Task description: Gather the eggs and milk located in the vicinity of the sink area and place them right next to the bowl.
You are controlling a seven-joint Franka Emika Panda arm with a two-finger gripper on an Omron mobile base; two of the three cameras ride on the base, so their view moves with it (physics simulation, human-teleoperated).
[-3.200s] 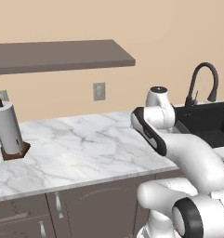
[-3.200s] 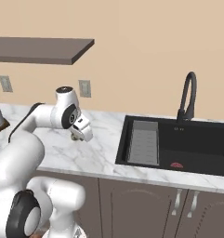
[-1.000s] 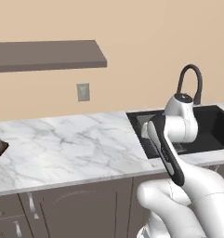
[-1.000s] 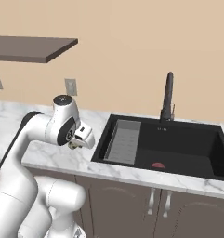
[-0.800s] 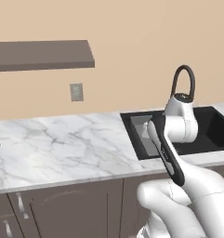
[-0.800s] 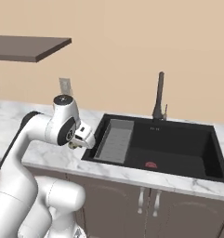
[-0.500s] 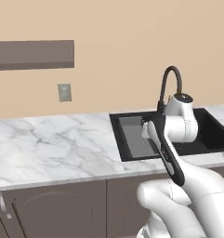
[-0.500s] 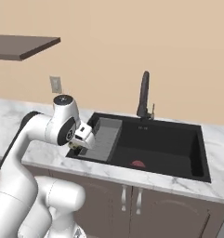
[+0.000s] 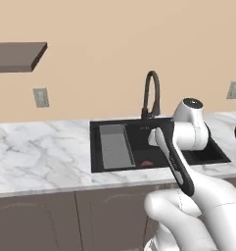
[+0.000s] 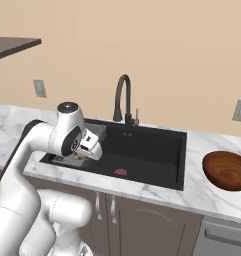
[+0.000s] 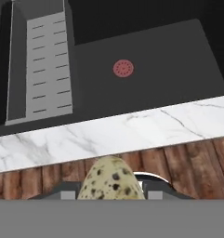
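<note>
One speckled egg, light, smooth and fragile, sits gripped at its midsection in the closed claw over the front edge of the sink, requiring gentle pressure.

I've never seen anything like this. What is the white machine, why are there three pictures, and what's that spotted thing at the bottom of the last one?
The white machine is a robot arm on a rolling base, in a computer-rendered kitchen. Two pictures come from cameras on the base, behind the arm to its left and right. The third comes from a camera on its hand, looking down along the gripper.

On the marble counter you see a black sink with a tall faucet and a small red disc on its floor. A wooden bowl sits to the right.

The spotted thing is a speckled egg, which the gripper is shut on, carrying it.
</note>
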